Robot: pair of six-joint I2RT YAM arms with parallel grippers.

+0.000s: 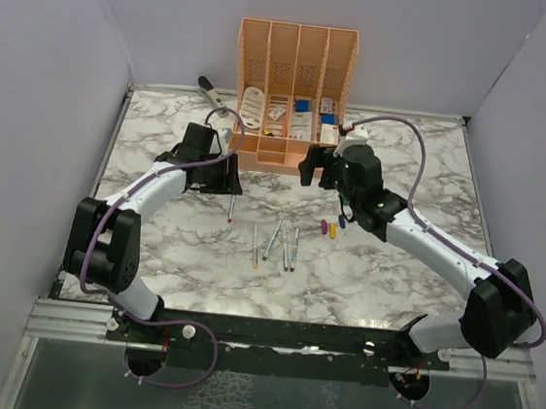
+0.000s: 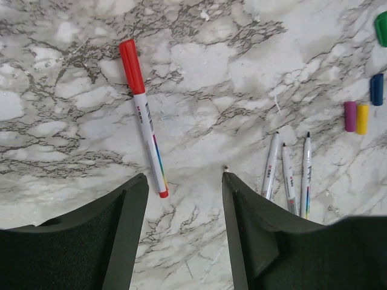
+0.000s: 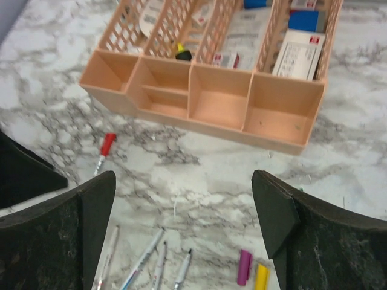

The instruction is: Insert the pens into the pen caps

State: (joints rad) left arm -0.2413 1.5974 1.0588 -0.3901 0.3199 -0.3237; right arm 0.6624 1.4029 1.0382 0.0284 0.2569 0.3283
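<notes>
One pen (image 2: 148, 133) wears its red cap (image 2: 131, 57) and lies on the marble just ahead of my left gripper (image 2: 184, 178), which is open and empty. Four uncapped pens (image 2: 289, 175) lie to its right. Further right sit the purple cap (image 2: 350, 116), yellow cap (image 2: 362, 118), blue cap (image 2: 377, 89) and green cap (image 2: 381, 28). From above, the left gripper (image 1: 220, 172) hovers by the red-capped pen (image 1: 231, 205). My right gripper (image 3: 184, 181) is open, high over the loose pens (image 3: 142, 260) and the purple cap (image 3: 244, 267); from above it (image 1: 314, 168) is near the organiser.
An orange organiser (image 1: 286, 157) holding boxes and papers stands at the back centre, its low front bins (image 3: 205, 103) right before the right gripper. A grey stapler (image 1: 210, 90) lies left of it. Grey walls close in the marble table (image 1: 148, 279) on three sides.
</notes>
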